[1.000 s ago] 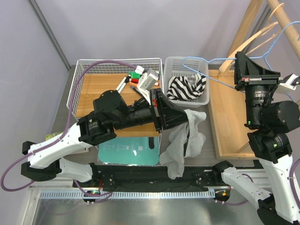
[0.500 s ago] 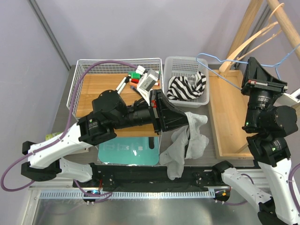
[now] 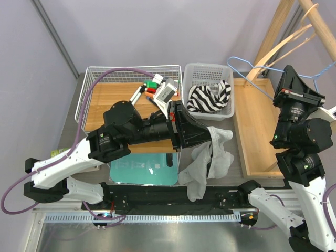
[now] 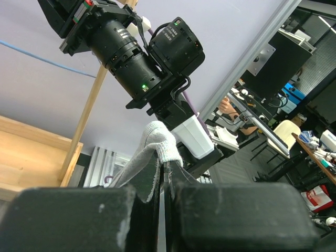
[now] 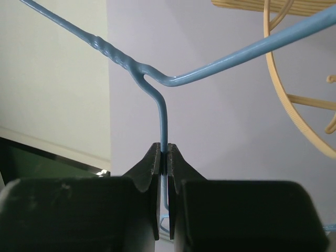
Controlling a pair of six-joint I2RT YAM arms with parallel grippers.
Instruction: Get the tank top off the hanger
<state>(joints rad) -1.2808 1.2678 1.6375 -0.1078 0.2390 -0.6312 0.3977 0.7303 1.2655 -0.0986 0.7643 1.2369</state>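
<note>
One bent wire hanger [image 5: 163, 122], limp tank top [image 3: 209, 156]

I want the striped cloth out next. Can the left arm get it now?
Probably not: the left gripper is shut on the tank top, though the striped cloth lies uncovered in the basket nearby.

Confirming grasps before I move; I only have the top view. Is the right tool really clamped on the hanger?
Observer: Yes. The right wrist view shows the right tool shut on the hanger, with the wire pinched at the tips.
Operator: Where on it?
Observer: On a single wire, just below the fork next to the twist.
Operator: Left tool?
Observer: The left wrist view shows the left tool shut on the tank top. A ribbed edge pokes out above the tips.
</note>
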